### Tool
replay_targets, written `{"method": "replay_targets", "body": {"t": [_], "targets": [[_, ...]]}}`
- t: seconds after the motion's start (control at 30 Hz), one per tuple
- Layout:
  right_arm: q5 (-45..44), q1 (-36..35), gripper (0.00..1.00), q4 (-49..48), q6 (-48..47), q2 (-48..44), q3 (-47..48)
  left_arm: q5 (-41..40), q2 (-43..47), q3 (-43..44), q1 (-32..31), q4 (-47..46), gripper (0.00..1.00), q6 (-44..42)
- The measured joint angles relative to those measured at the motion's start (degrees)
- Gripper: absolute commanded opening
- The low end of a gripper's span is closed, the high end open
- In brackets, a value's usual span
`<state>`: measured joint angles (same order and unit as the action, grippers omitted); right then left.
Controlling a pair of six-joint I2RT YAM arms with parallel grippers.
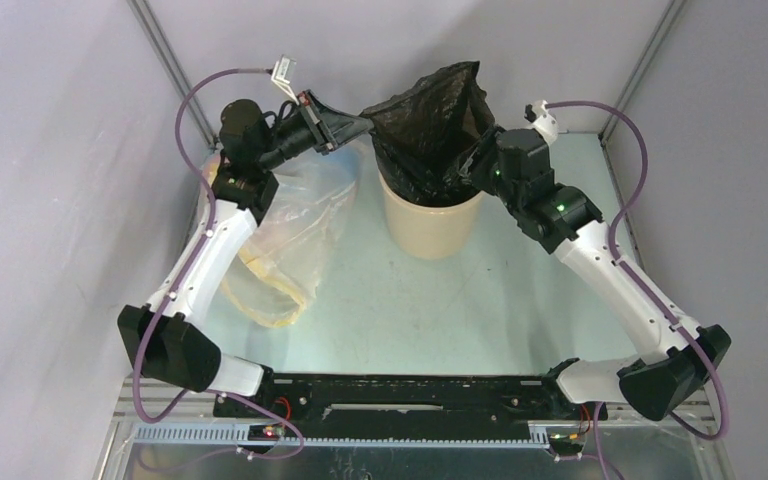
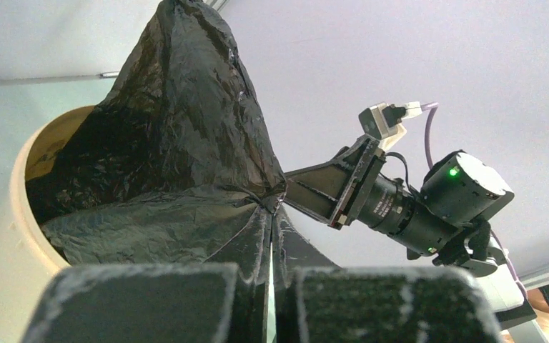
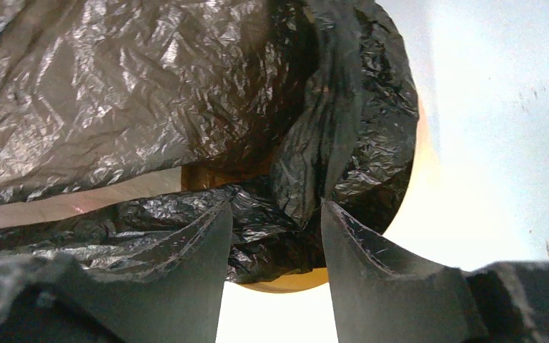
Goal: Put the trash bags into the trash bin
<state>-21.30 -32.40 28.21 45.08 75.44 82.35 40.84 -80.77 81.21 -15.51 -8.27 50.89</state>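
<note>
Plastic of the trash bag (image 1: 430, 115) hangs partly inside the trash bin (image 1: 430, 235), its top tented above the rim. We pinch one corner tight in the left gripper (image 2: 271, 211) to stretch it; our right gripper (image 3: 275, 207), fingers spread astride a fold, seems poised to tuck.

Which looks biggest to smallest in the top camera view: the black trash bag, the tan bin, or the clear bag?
1. clear bag, largest.
2. black trash bag, next, though held up nearer the camera.
3. tan bin, smallest showing; the bag covers its top.
</note>
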Motion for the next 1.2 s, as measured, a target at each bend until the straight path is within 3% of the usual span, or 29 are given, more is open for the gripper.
{"method": "replay_targets", "body": {"t": [0.3, 0.43, 0.9, 0.93, 1.1, 1.2], "targets": [[0.3, 2.2, 0.48, 1.0, 6.3, 0.0, -3.4, 0.3, 0.3, -0.3, 0.0, 0.3, 0.00, 0.0], [0.6, 2.9, 0.39, 1.0, 7.1, 0.0, -3.8, 0.4, 0.6, -0.3, 0.0, 0.7, 0.00, 0.0], [2.3, 3.8, 0.41, -2.0, 7.4, 3.3, -3.8, 1.0, 2.1, -0.3, 0.7, 1.2, 0.00, 0.0], [2.4, 3.9, 0.37, -2.4, 7.3, 3.5, -3.8, 1.1, 2.1, -0.3, 0.7, 1.2, 0.00, 0.0], [3.1, 4.4, 0.01, -3.7, 7.1, 4.0, -3.9, 1.5, 2.2, -0.3, 0.7, 1.6, 0.00, 0.0], [3.5, 5.2, 0.00, -3.7, 7.0, 4.0, -3.9, 1.6, 2.5, -0.3, 0.8, 1.9, 0.00, 0.0]]}}
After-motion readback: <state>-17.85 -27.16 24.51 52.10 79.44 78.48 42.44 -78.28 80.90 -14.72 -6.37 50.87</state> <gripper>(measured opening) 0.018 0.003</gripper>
